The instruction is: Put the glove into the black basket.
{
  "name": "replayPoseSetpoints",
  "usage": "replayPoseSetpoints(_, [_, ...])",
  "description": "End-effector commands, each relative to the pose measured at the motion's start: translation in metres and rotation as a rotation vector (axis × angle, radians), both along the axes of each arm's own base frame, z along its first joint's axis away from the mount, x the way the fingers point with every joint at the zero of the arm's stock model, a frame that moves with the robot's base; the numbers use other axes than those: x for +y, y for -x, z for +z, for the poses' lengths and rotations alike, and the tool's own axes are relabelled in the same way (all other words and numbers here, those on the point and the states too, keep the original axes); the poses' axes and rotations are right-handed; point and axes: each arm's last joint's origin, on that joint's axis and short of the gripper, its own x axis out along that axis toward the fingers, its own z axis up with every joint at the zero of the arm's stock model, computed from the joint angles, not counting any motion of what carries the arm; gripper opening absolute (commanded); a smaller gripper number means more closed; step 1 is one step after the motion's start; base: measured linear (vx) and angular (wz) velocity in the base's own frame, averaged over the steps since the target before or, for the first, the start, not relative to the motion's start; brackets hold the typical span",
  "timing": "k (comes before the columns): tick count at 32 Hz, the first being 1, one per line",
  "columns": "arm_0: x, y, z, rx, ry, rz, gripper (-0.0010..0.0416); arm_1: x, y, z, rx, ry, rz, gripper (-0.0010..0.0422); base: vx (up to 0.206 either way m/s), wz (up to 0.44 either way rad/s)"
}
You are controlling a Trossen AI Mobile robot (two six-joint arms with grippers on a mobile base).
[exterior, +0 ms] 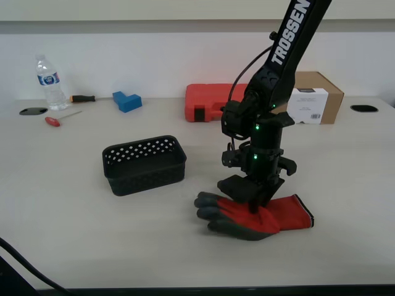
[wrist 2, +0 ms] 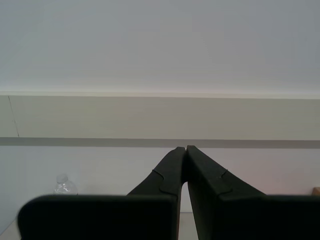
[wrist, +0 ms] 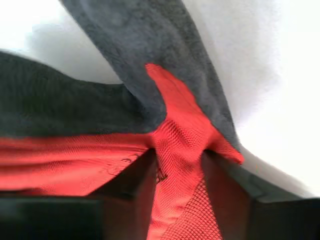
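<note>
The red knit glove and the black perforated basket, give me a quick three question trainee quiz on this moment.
1. True or false: the red knit glove with dark coated fingers lies inside the black perforated plastic basket.
2. What is pinched in my first gripper?
A. red glove fabric
B. a screwdriver
C. nothing
3. Fill in: my second gripper, pointed at the wall, has its jaws ____.

Key: 1 false, the glove is on the table beside the basket. 2 A. 3 shut, holding nothing.

Red glove (exterior: 271,216) with grey fingers; perforated black basket (exterior: 145,165).
</note>
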Motion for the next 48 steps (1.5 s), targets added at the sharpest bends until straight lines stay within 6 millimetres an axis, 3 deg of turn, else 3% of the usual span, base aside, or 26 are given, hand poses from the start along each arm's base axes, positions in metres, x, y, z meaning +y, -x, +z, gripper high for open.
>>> replayPoseSetpoints(1, [0.0,0.003,-0.006,0.02,-0.019,0.004,0.0043,0.0,0.0,0.001,-0.006,-0.001,0.001,0.0,0.0,0.0])
replayPoseSetpoints(2, [0.0,0.005,-0.005,0.056,-0.051,-0.005,-0.0003,0.0,0.0,0.001,-0.006,-0.001,0.001,0.0,0.0,0.0])
replayPoseSetpoints(7, [0.003,0.002,0.01,0.072,-0.09,-0.019,-0.0001,0.0,0.0,0.001,-0.006,-0.001,0.001,0.0,0.0,0.0])
replayPoseSetpoints(8, [0.008,-0.005,0.031,0.02,-0.113,-0.018,-0.0001,0.0,0.0,0.001,-0.006,-0.001,0.001,0.0,0.0,0.0])
replayPoseSetpoints(11, [0.013,-0.012,0.058,-0.049,-0.134,-0.011,-0.0001,0.0,0.0,0.001,-0.006,-0.001,0.001,0.0,0.0,0.0])
replayPoseSetpoints(12, [0.015,-0.015,0.076,-0.083,-0.157,-0.01,-0.0001,0.0,0.0,0.001,-0.003,-0.001,0.001,0.0,0.0,0.0])
replayPoseSetpoints(23, [0.032,-0.026,0.175,-0.299,-0.327,0.009,-0.0001,0.0,0.0,0.0,0.002,-0.001,0.001,0.0,0.0,0.0])
replayPoseSetpoints(28, [0.06,-0.032,0.21,-0.378,-0.401,0.053,-0.0001,0.0,0.0,0.0,0.001,-0.001,0.002,0.0,0.0,0.0])
replayPoseSetpoints(29, [0.074,-0.035,0.222,-0.417,-0.427,0.074,-0.0001,0.0,0.0,0.0,0.001,-0.001,0.001,0.0,0.0,0.0])
replayPoseSetpoints(31, [0.088,-0.039,0.227,-0.434,-0.432,0.091,-0.0001,0.0,0.0,0.0,0.003,-0.001,0.002,0.0,0.0,0.0])
replayPoseSetpoints(34, [0.102,-0.045,0.216,-0.418,-0.431,0.108,-0.0001,0.0,0.0,0.0,0.001,-0.001,0.001,0.0,0.0,0.0])
replayPoseSetpoints(37, [0.115,-0.049,0.2,-0.386,-0.42,0.122,-0.0001,0.0,0.0,0.0,0.001,-0.001,0.002,0.0,0.0,0.0])
replayPoseSetpoints(39, [0.133,-0.056,0.172,-0.338,-0.424,0.138,-0.0001,0.0,0.0,0.0,0.001,-0.001,0.002,0.0,0.0,0.0])
replayPoseSetpoints(42, [0.144,-0.063,0.151,-0.312,-0.429,0.144,-0.0001,0.0,0.0,0.0,0.001,0.0,0.004,0.0,0.0,0.0])
replayPoseSetpoints(48, [0.165,-0.076,0.138,-0.31,-0.46,0.158,-0.0001,0.0,0.0,0.0,0.002,0.0,0.003,0.0,0.0,0.0])
